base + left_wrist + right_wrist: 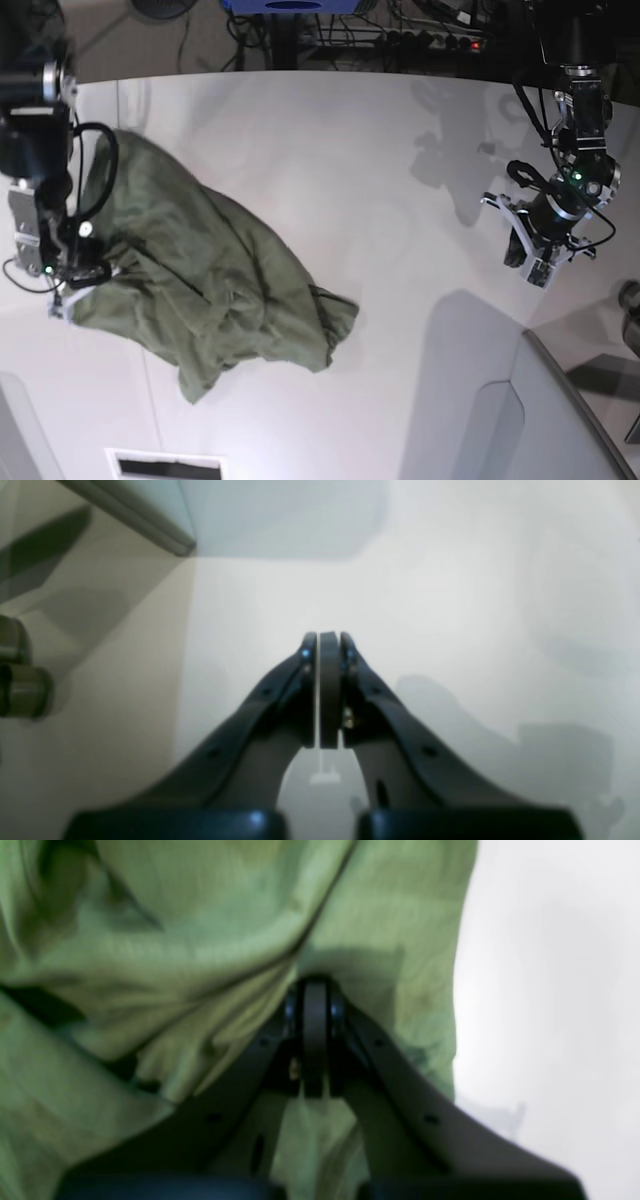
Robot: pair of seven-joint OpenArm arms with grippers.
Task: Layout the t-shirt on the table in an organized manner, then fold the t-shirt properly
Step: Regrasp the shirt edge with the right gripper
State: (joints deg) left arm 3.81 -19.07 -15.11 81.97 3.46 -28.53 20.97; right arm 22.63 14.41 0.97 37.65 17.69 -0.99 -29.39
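Note:
The olive-green t-shirt lies crumpled in a heap on the left half of the white table. My right gripper stands at the heap's left edge. In the right wrist view this gripper is shut, its tips close over the wrinkled t-shirt, and no cloth shows between the pads. Bare table lies to the right of the cloth. My left gripper hangs over the table's right side, far from the shirt. It is shut on nothing, above the bare table.
A grey-white raised panel with a dark rim rises at the front right, and its corner shows in the left wrist view. Cables and a power strip lie behind the far edge. A slotted opening sits at the front left.

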